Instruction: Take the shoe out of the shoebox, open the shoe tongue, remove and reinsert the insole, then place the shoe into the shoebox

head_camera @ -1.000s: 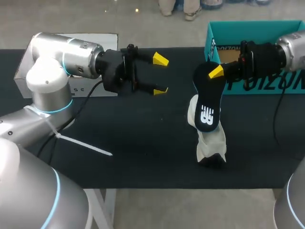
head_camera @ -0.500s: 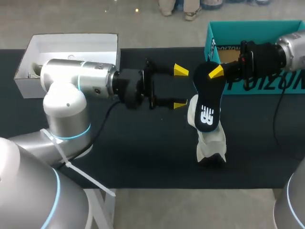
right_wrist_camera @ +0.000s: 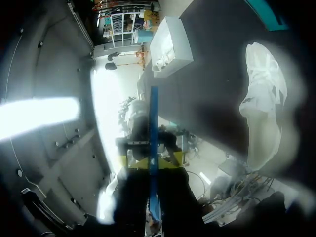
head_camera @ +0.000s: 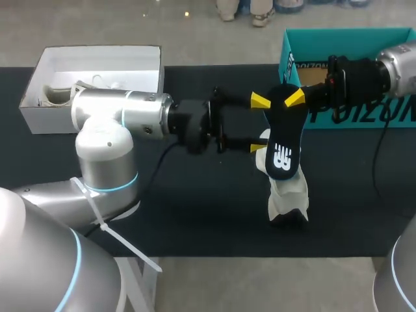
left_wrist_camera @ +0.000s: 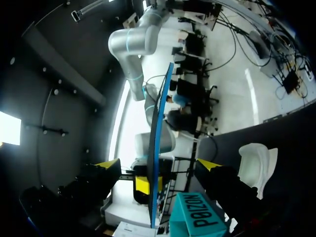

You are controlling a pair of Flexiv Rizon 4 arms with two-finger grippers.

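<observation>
Left gripper: it is coming in from the left side with its two yellow fingers spread wide apart. It is holding nothing.
Insole: the black insole is hanging up in the air. Its thin edge is sitting between the left gripper's fingers and is touching neither one.
Right gripper: it is pinching the top end of the insole from both sides, closed on it.
Shoe: the white shoe is sitting on the dark table, outside the box, at the low end of the insole. I cannot tell if the two are touching.
Shoebox: the teal box is standing at the far right, behind the right gripper.
White box: it is lying open at the far left, well apart from the shoe.
</observation>
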